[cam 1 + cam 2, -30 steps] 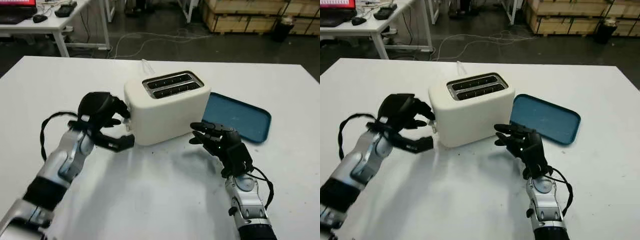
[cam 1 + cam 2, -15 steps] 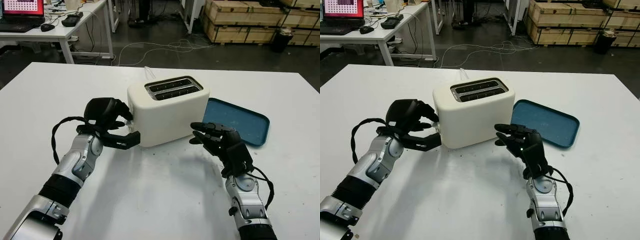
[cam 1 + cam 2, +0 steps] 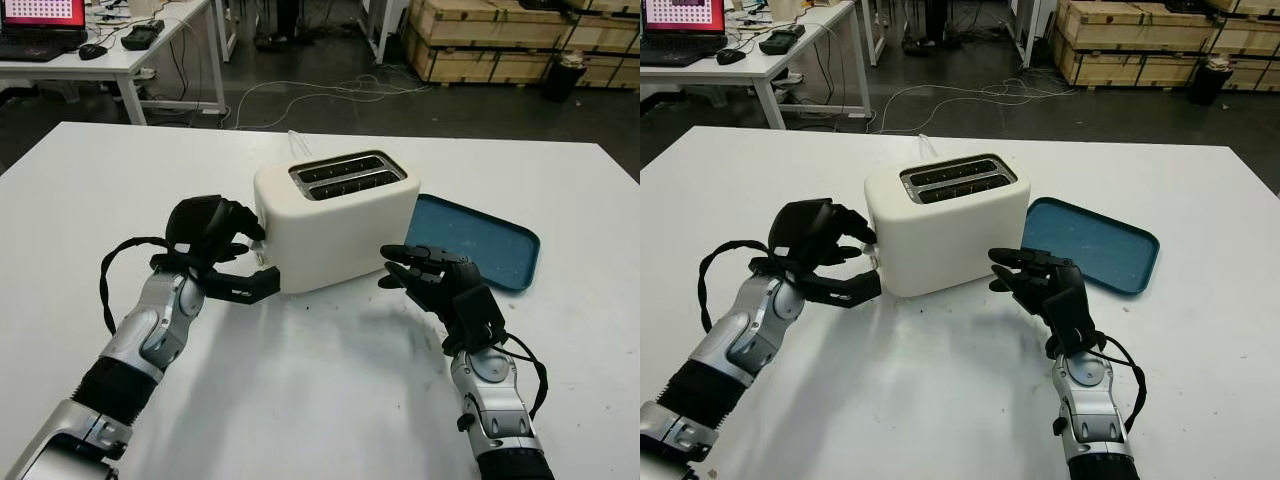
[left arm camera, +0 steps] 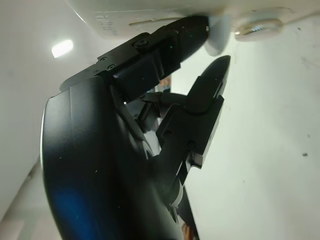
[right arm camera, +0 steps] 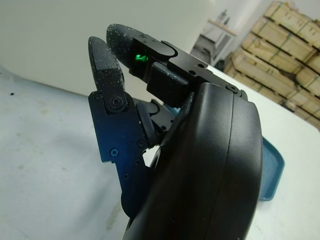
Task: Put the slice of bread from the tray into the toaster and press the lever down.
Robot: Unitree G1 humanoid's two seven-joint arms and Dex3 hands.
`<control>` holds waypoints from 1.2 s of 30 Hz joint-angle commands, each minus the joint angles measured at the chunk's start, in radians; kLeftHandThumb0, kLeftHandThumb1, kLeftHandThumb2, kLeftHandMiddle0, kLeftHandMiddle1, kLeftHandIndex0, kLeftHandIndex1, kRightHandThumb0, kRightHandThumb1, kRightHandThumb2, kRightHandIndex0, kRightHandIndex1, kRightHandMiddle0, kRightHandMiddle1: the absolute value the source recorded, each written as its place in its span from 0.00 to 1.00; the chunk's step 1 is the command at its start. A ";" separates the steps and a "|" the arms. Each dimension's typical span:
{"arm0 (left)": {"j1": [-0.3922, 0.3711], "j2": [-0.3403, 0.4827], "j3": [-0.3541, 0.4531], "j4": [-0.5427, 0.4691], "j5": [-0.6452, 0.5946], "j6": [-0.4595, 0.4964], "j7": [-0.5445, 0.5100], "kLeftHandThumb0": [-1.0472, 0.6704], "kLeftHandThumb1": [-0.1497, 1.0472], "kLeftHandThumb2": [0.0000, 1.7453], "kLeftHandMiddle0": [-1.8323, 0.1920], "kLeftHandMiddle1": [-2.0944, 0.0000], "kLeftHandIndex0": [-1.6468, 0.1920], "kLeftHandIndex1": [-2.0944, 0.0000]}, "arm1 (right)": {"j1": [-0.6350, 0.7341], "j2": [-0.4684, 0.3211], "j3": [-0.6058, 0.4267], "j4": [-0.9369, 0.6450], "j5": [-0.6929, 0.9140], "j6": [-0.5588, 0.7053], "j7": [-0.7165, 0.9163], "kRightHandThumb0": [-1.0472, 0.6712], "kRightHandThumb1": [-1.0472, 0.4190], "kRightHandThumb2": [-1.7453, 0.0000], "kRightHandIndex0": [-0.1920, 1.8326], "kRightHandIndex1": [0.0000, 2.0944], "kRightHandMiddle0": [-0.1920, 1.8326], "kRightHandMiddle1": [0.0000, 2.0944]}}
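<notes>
A: Start nearest. What are the hands doing?

B: The right hand point(image 3: 440, 283) is near the toaster's right front corner, holding nothing, not touching it as far as I can tell. The left hand point(image 3: 212, 245) is at the toaster's left end. In the left wrist view one of its fingertips point(image 4: 192, 27) is up against the toaster's end face close to the lever point(image 4: 260, 27), and a lower finger reaches forward under it. It grips nothing that I can see.

A: And the toaster itself?

B: The toaster point(image 3: 335, 218) is a cream, rounded box with two dark, metal-rimmed slots on top, standing mid-table and turned a little. I'd judge it light enough to slide if shoved sideways, so the push on the lever should go straight down, perhaps with the right hand bracing the other side.

A: How will the lever handle?

B: It's a small, pale, smooth tab, likely slippery under a hard fingertip. I'd press on its top with the pad of one finger rather than pinch it.

A: Where is the bread?

B: I can't see a slice. The blue tray point(image 3: 480, 238), just right of the toaster and a little farther back, looks bare. The slots are too dark to tell whether bread sits inside.

A: So?

B: Probably loaded already, with the lever step in hand.
</notes>
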 commanded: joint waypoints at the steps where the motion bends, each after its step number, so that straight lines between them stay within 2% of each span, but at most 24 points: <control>1: 0.047 -0.046 -0.056 -0.022 -0.053 -0.126 -0.049 0.53 0.79 0.00 0.57 0.19 0.21 0.99 | -0.008 -0.006 -0.008 0.005 0.003 -0.012 0.003 0.34 0.14 1.00 0.61 0.36 0.71 0.00; 5: 0.063 -0.024 0.024 -0.055 -0.117 -0.201 0.036 0.51 0.78 0.01 0.55 0.17 0.20 0.99 | -0.010 -0.006 -0.008 0.009 0.003 -0.016 0.003 0.33 0.14 1.00 0.61 0.36 0.71 0.00; 8: 0.064 -0.009 0.061 -0.070 -0.117 -0.226 0.073 0.49 0.78 0.00 0.54 0.17 0.20 0.99 | -0.010 -0.004 -0.006 0.001 0.001 -0.001 0.004 0.33 0.14 1.00 0.61 0.36 0.71 0.00; 10: 0.066 -0.007 0.080 -0.069 -0.117 -0.243 0.095 0.50 0.77 0.00 0.52 0.21 0.20 0.99 | -0.010 -0.003 -0.005 0.003 0.001 -0.003 0.005 0.32 0.14 1.00 0.61 0.36 0.71 0.00; 17: 0.082 0.006 0.126 -0.099 -0.103 -0.252 0.105 0.52 0.76 0.00 0.50 0.24 0.20 0.99 | -0.005 -0.005 0.001 -0.006 -0.006 0.001 0.002 0.33 0.14 1.00 0.61 0.36 0.71 0.00; 22: 0.083 0.026 0.177 -0.139 -0.072 -0.244 0.134 0.51 0.76 0.00 0.49 0.32 0.19 0.98 | -0.004 -0.006 0.001 0.002 -0.005 -0.007 0.006 0.33 0.14 1.00 0.61 0.36 0.71 0.00; 28: 0.075 0.040 0.248 -0.192 -0.054 -0.216 0.136 0.53 0.76 0.00 0.50 0.30 0.20 0.99 | -0.005 -0.004 0.002 0.012 -0.005 -0.027 0.006 0.33 0.14 1.00 0.61 0.36 0.71 0.00; 33: 0.073 0.045 0.274 -0.223 -0.036 -0.204 0.137 0.55 0.73 0.00 0.49 0.28 0.19 0.98 | -0.003 -0.005 0.003 -0.001 -0.006 -0.008 0.005 0.32 0.14 1.00 0.62 0.36 0.71 0.00; 36: 0.079 0.051 0.287 -0.247 -0.032 -0.196 0.117 0.54 0.73 0.00 0.48 0.31 0.19 0.99 | -0.004 -0.006 0.002 0.009 -0.006 -0.022 0.007 0.33 0.14 1.00 0.61 0.36 0.71 0.00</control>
